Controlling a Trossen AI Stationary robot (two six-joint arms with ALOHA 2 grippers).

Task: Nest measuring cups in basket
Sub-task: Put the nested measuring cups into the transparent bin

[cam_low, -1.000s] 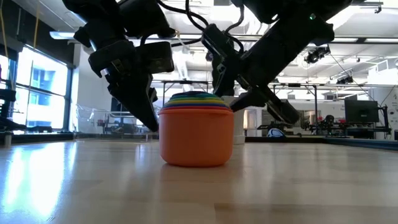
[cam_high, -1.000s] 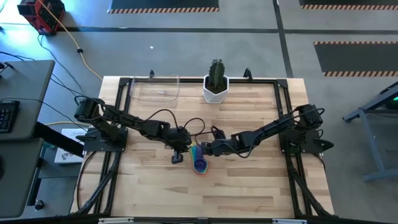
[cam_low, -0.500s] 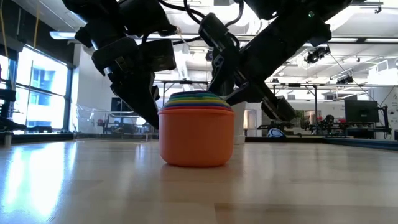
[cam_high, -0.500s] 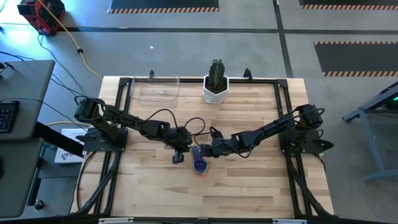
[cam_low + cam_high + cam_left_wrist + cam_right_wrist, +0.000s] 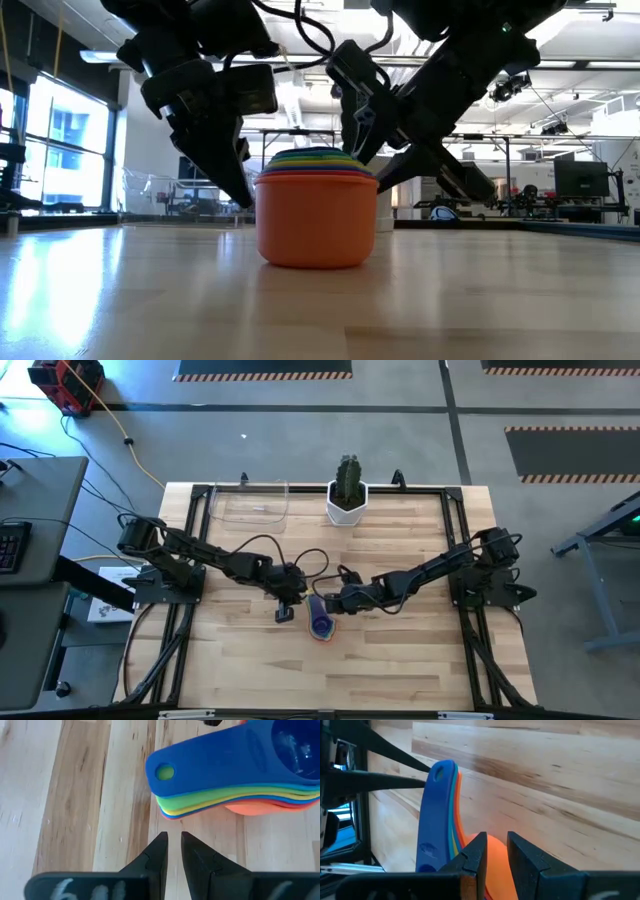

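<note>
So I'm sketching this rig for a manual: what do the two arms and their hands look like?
Both are dark, slim, jointed arms with loose black cables looping near the wrists. The left hand and right hand each end in two flat, tapering black fingers. White marks on the bar behind each pair are too blurred to read.

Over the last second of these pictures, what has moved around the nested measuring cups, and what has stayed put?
The right gripper and the top blue cup's handle shifted: the gripper swung in toward the nested measuring cups, then eased slightly back, ending beside the stack. Nothing was grasped or released. The left gripper kept its place by the stacked handles, fingers nearly together. The stack stayed on the table, outside the basket, and the cactus pot did not move.
</note>
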